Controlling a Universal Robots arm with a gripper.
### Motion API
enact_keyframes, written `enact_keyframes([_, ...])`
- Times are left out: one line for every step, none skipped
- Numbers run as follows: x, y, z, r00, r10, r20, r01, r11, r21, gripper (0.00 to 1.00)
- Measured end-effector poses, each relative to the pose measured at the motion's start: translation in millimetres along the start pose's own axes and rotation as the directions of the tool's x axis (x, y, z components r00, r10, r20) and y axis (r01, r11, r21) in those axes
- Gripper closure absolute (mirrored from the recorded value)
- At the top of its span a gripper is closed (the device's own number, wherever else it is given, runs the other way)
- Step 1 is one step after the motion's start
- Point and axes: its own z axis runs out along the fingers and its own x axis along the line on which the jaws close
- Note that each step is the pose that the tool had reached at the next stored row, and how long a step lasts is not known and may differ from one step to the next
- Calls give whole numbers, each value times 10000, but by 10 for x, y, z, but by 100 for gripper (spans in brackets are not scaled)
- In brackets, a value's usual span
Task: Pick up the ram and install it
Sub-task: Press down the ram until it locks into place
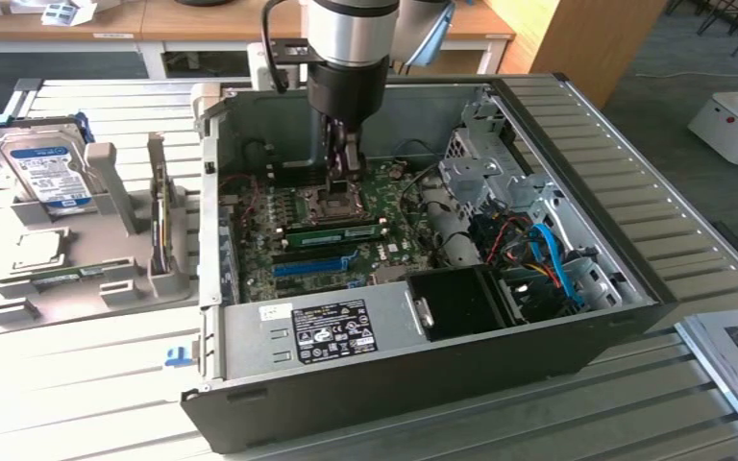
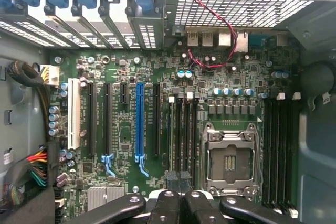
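From the exterior view's left: the hard drive [image 1: 46,171] stands in its holder outside the open case [image 1: 626,288]. Inside, the gripper [image 1: 341,185], fingers together, hangs over the motherboard [image 1: 295,252]. The ram [image 1: 333,232] lies seated just below it, long axis running left-right, just above the blue slot [image 1: 308,265].

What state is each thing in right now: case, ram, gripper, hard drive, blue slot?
Computer case: lying on its side, panel off.
Ram: sitting in a slot beside the CPU socket.
Gripper: shut, low over the motherboard.
Hard drive: upright in its grey holder, outside the case.
Blue slot: empty.
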Motion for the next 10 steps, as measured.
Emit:
enact_keyframes([0, 0, -5, 10000, 0, 0, 0, 10000, 0, 90])
enact_keyframes([0, 0, -11, 10000, 0, 0, 0, 10000, 0, 90])
enact_keyframes([0, -1, -18, 10000, 0, 0, 0, 10000, 0, 90])
enact_keyframes([0, -1, -26, 10000, 0, 0, 0, 10000, -1, 90])
enact_keyframes([-1, -1, -33, 10000, 1, 0, -1, 10000, -2, 90])
enact_keyframes([-1, -2, -42, 10000, 0, 0, 0, 10000, -2, 90])
enact_keyframes([-1, -2, -50, 10000, 0, 0, 0, 10000, -2, 90])
enact_keyframes([-1, -3, -57, 10000, 0, 0, 0, 10000, -2, 90])
enact_keyframes([-1, -3, -64, 10000, 0, 0, 0, 10000, -2, 90])
enact_keyframes([-1, -3, -71, 10000, 1, 0, -1, 10000, -3, 90])
